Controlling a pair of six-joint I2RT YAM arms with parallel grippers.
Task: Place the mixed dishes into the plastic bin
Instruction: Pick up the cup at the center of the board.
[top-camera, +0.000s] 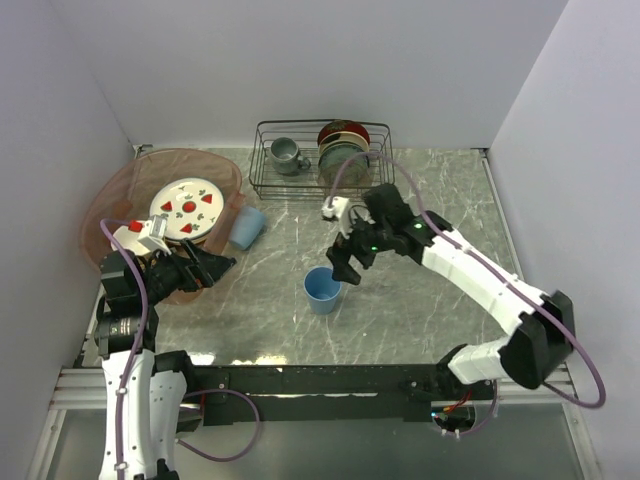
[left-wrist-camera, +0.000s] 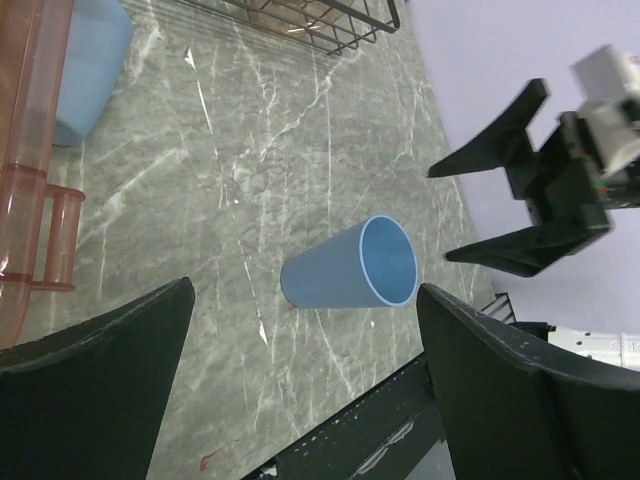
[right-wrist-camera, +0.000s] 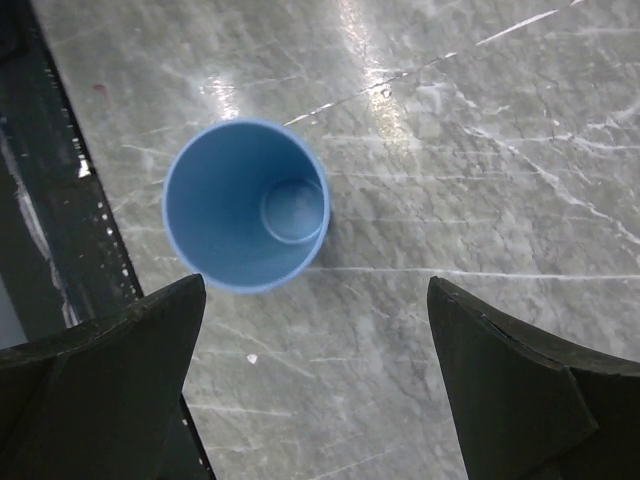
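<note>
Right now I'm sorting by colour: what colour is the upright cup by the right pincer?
Light blue cup; clearest in right wrist view.

Two light-blue tapered cups: upright cup (top-camera: 322, 290) at centre, tipped cup (top-camera: 248, 226) far left of it. One translucent pinkish-red oval plastic bin (top-camera: 112, 205). One white round plate with red marks (top-camera: 187, 208). One black wire rack (top-camera: 265, 180). One grey mug (top-camera: 287, 154). Upright plates (top-camera: 343, 150): count unclear.

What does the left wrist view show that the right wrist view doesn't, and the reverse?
Only the left wrist shows the rim of the plastic bin, a second blue cup beside it, a corner of the wire rack, and the right gripper, open, near the upright blue cup. Only the right wrist looks straight down into that cup to its empty bottom. Both show the upright blue cup standing on the marble table.
</note>
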